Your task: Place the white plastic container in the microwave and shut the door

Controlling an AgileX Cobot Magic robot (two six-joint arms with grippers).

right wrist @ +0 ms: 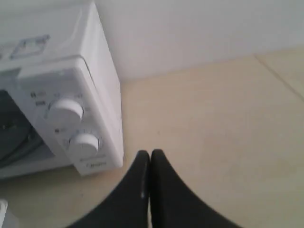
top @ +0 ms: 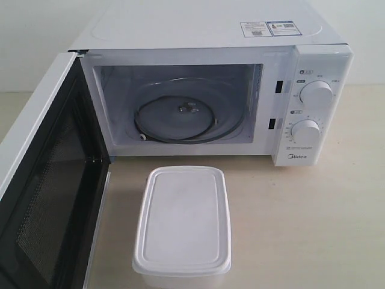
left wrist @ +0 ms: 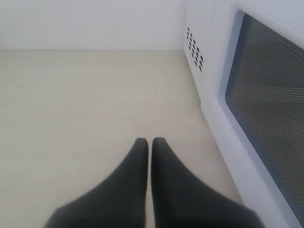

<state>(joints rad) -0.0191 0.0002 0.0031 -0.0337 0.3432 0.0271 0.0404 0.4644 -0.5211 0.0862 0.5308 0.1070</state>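
Tabletop (top: 301, 229) holds one microwave (top: 210, 30), one container (top: 183, 223), two dials (top: 316, 93).

Bright, even, diffuse light; shadows faint. The microwave (top: 198, 57) top washes out. Wrist views soft, the right blurriest.

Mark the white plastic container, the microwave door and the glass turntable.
white plastic container (top: 182, 220), exterior view, middle of its flat lid.
door (top: 51, 198), exterior view, dark mesh window on the open door's inner face.
glass turntable (top: 174, 117), exterior view, glass beside the centre hub.
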